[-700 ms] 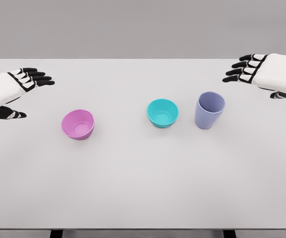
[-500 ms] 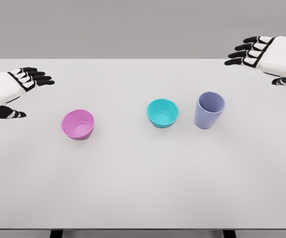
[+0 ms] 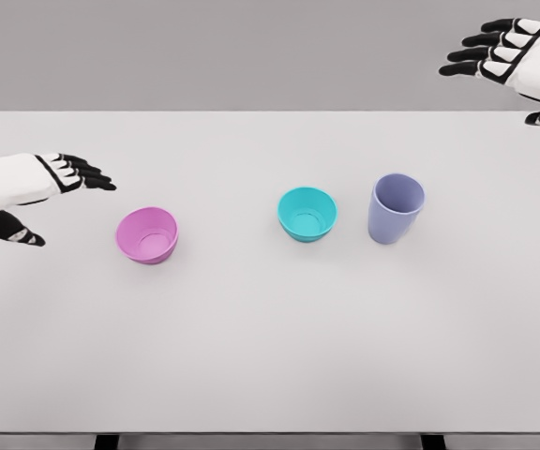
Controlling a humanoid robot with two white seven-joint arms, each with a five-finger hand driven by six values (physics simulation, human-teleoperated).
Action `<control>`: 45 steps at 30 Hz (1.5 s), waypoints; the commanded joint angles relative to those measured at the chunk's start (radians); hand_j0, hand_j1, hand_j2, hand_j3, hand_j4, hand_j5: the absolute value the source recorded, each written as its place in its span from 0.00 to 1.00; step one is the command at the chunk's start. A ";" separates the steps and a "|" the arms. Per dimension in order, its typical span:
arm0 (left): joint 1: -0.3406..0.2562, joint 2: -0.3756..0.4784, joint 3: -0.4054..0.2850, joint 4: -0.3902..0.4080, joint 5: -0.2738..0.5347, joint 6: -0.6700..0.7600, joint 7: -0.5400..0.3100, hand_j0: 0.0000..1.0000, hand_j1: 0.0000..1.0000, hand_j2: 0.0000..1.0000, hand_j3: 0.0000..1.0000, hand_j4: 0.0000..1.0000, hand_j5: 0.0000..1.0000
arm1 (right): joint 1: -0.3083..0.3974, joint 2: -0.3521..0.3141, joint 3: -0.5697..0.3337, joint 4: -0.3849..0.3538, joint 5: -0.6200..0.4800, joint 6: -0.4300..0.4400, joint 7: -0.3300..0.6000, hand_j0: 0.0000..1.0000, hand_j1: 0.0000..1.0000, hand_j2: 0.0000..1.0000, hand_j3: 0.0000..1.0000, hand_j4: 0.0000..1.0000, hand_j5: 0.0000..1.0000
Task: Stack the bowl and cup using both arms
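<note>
On the worktop (image 3: 251, 356) stand a pink bowl (image 3: 147, 234), teal bowl (image 3: 307, 213) and purple cup (image 3: 396, 208). Left robot hand (image 3: 28, 192) and right robot hand (image 3: 521, 58) hover, fingers spread.

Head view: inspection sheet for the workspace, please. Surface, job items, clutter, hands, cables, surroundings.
Surface: white table, plain.
Job's things: pink bowl at left, teal bowl in the middle, purple cup just right of it; all upright, apart, nothing stacked.
Clutter: nothing seen.
Hands: left hand open, low, left of the pink bowl, holding nothing; right hand open, raised at upper right, far from the cup.
Cables: nothing seen.
Surroundings: plain grey backdrop; dark table legs at the bottom edge.
</note>
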 commanded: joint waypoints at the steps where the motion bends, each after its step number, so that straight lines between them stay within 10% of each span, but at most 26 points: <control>1: 0.002 -0.036 -0.005 -0.060 0.077 0.002 -0.035 1.00 1.00 1.00 1.00 1.00 1.00 | 0.002 0.003 0.006 0.002 -0.005 0.003 -0.001 1.00 1.00 1.00 1.00 1.00 1.00; 11: -0.064 -0.076 -0.048 -0.136 0.079 0.326 -0.035 1.00 1.00 1.00 1.00 1.00 1.00 | 0.000 0.005 0.010 0.005 -0.005 0.003 -0.001 1.00 1.00 1.00 1.00 1.00 1.00; 15: -0.219 -0.082 -0.240 -0.147 0.079 0.546 -0.035 1.00 1.00 1.00 1.00 1.00 1.00 | 0.000 0.007 0.012 0.006 -0.005 0.003 -0.001 1.00 1.00 1.00 1.00 1.00 1.00; 23: -0.341 -0.085 -0.459 -0.153 0.031 0.642 -0.035 1.00 1.00 1.00 1.00 1.00 1.00 | 0.015 0.007 0.106 0.021 -0.005 0.003 -0.001 1.00 1.00 1.00 1.00 1.00 1.00; 45: -0.344 -0.151 -0.530 -0.150 -0.061 0.645 -0.035 1.00 1.00 1.00 1.00 1.00 1.00 | 0.009 0.031 0.116 0.021 -0.005 0.003 -0.001 1.00 1.00 1.00 1.00 1.00 1.00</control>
